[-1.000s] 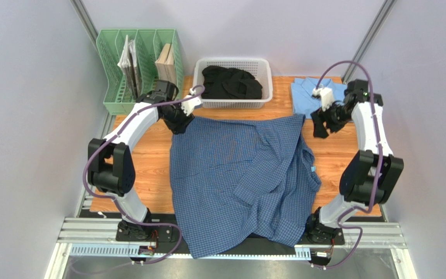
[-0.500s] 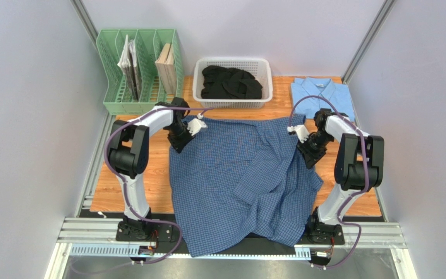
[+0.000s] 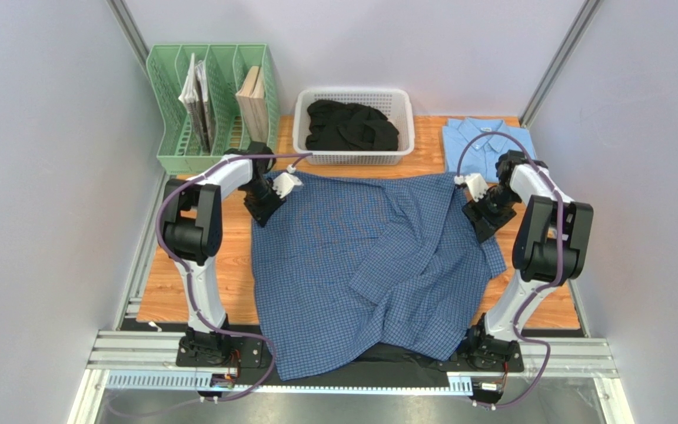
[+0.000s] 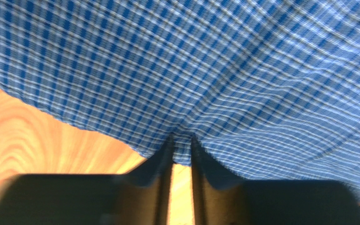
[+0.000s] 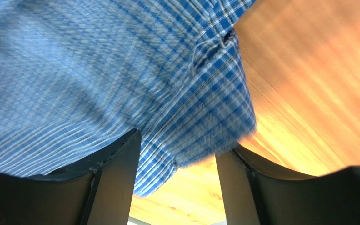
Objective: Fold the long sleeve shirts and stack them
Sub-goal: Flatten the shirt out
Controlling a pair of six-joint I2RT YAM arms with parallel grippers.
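Only the wrist views reveal left tool (image 4: 182, 138) pinching the checked shirt (image 3: 351, 256), right tool (image 5: 177, 150) spread.

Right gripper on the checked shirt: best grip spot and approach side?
Probably the right edge of the checked shirt, approached from the right over bare table: that hem sits between the fingers of the open right gripper, mirroring the pinch of the left gripper.

The checked shirt (image 3: 360, 256) was dark blue with a fine white check, and the other shirt (image 3: 486, 141) was plain light blue. The table (image 3: 170, 283) showed orange wood grain. The basket (image 3: 356, 92) was white, its clothes (image 3: 351, 125) black, the rack (image 3: 167, 88) mint green.
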